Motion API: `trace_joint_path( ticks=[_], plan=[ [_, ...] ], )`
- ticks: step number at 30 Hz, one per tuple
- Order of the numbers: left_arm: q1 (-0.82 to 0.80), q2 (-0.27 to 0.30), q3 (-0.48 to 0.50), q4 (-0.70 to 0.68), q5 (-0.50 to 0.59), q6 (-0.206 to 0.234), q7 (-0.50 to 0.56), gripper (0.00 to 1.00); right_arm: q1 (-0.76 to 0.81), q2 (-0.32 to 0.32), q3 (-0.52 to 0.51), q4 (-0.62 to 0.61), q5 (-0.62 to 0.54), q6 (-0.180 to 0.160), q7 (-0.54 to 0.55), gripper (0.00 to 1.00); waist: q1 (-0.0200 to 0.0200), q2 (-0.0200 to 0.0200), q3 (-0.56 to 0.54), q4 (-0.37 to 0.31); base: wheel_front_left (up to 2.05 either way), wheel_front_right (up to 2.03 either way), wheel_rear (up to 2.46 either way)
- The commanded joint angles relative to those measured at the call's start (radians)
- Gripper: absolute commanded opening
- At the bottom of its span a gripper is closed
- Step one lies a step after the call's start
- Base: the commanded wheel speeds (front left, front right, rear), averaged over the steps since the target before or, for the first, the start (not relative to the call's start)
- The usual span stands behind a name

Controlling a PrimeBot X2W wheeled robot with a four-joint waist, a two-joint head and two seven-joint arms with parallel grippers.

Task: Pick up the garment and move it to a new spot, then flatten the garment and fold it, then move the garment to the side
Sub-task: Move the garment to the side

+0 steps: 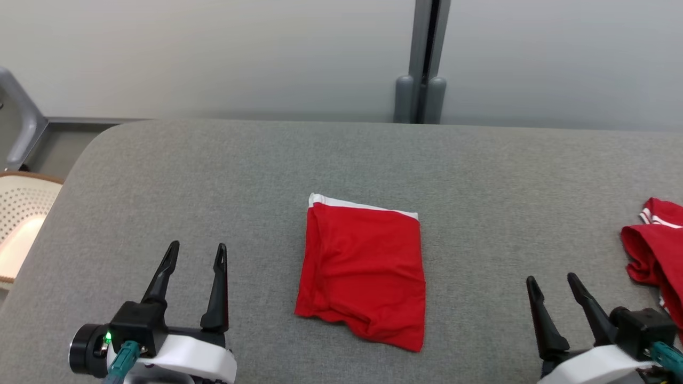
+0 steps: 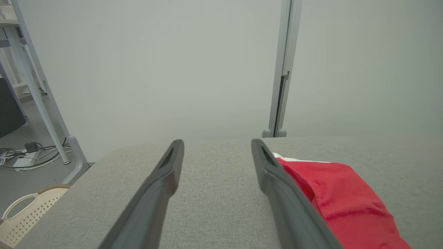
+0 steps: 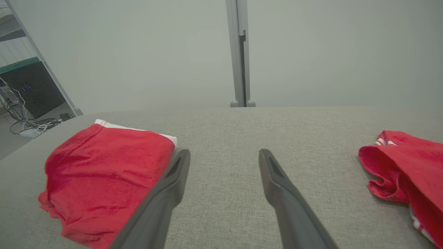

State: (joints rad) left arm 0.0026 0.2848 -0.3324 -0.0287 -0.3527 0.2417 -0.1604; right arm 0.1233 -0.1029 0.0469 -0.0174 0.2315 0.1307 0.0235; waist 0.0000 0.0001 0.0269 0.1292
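Note:
A red garment with a white band along its far edge lies folded in a neat rectangle at the middle of the grey padded table. It also lies at the right of the left wrist view as the garment and at the left of the right wrist view as the garment. My left gripper stands open at the lower left, apart from the garment, nothing between its fingers. My right gripper stands open at the lower right, likewise holding nothing.
A second red garment with white stripes lies crumpled at the table's right edge, also in the right wrist view. A cream perforated basket sits beside the table's left side. A grey partition post rises behind the table.

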Motion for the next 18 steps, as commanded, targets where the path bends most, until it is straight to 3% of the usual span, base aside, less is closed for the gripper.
trace_joint_path(
  ticks=[1,8,18],
  plan=[
    [-0.037,-0.007,-0.002,0.001,0.002,-0.008,-0.012,1.0,-0.041,-0.002,0.022,0.039,0.004,0.0,-0.006,1.0,0.0,-0.0001,0.051,0.054,0.0,0.0,0.0],
    [-0.124,-0.05,-0.01,0.036,-0.009,-0.03,-0.056,1.0,-0.208,0.015,0.133,0.263,0.058,0.0,-0.062,1.0,0.0,-0.0001,0.143,0.13,0.0,0.0,0.0],
    [-0.168,-0.085,0.012,0.066,-0.016,-0.047,-0.097,1.0,-0.354,0.046,0.225,0.561,0.182,0.0,-0.101,1.0,0.0,-0.0001,0.19,0.17,0.0,0.0,0.0]
  ],
)
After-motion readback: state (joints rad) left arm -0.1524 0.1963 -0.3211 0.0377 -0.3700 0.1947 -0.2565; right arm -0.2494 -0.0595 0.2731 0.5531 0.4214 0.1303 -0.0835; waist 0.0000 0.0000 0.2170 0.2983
